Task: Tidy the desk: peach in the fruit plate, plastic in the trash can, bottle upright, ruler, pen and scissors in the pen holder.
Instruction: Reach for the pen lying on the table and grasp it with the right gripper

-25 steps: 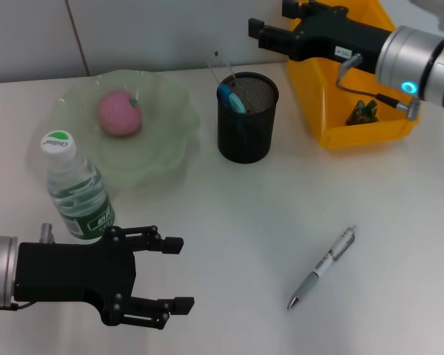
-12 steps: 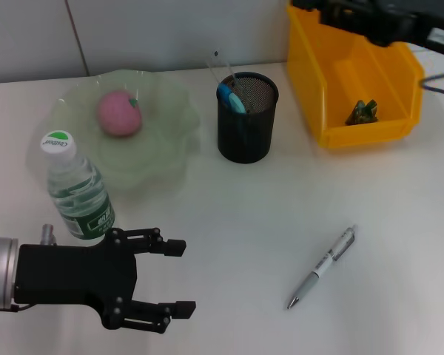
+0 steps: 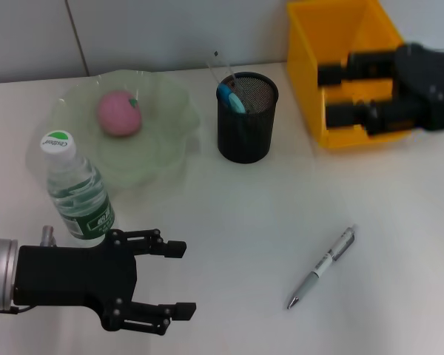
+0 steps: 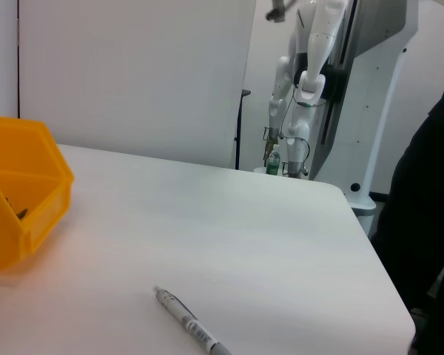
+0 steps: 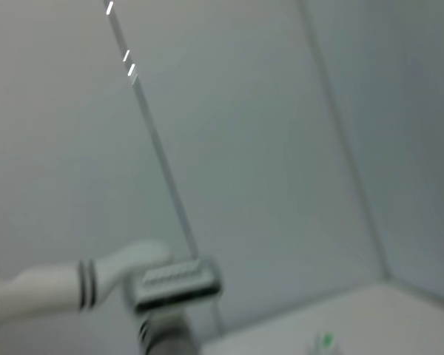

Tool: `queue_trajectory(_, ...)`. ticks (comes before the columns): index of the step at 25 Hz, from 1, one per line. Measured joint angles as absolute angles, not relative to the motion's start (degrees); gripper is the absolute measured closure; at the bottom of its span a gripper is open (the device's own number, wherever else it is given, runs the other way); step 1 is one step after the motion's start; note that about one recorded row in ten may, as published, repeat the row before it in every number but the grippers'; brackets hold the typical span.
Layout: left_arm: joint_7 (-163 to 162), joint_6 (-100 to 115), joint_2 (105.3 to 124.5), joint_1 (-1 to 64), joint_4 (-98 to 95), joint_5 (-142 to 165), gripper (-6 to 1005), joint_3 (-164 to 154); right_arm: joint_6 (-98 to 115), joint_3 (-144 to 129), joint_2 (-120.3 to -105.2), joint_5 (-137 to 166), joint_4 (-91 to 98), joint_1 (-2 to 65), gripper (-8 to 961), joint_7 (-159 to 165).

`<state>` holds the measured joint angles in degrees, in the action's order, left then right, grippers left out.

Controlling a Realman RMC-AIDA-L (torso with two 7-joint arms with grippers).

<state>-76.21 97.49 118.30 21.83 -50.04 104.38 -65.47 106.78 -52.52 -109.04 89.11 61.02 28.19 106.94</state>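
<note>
The pink peach lies in the pale green fruit plate. The bottle stands upright by the plate's front edge. In the black mesh pen holder are blue-handled scissors and a clear ruler. The pen lies loose on the table at the front right. My right gripper hangs open across the yellow trash can and hides the plastic. My left gripper is open at the front left, just in front of the bottle, holding nothing.
The white table runs back to a grey wall. The left wrist view shows the table's far edge and a white robot stand beyond it. The right wrist view shows mostly wall.
My right arm has swung from behind and above the trash can forward and up, so its open gripper now covers the can's middle. The left arm has barely moved.
</note>
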Motion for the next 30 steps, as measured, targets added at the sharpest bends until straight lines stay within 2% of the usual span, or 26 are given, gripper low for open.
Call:
queue_trajectory(4,-76.3,98.0,118.29,21.7,-50.0,104.0,168,-65.5,114.1,-51.2,-107.81,98.9,63.4,32.0,210,110.0)
queue_trajectory(8,-76.4,98.3,118.30,21.6,-50.0,103.3,168,-65.5,117.6,-51.3,-107.35,108.4,65.3,35.6,210,110.9)
queue_trajectory(18,-77.6,98.6,118.42,21.2,-50.0,102.7,168,-62.2,118.2,-57.3,-109.03,128.6,66.9,42.6,214,105.5)
queue_trajectory(23,-77.5,98.2,118.41,21.0,-49.8,102.7,168,-61.8,117.8,-60.3,-110.91,136.7,67.1,46.0,215,100.9)
queue_trajectory(30,-76.3,97.0,118.47,20.6,-48.5,102.8,168,-61.8,113.2,-64.2,-115.71,147.8,68.9,48.0,214,92.2)
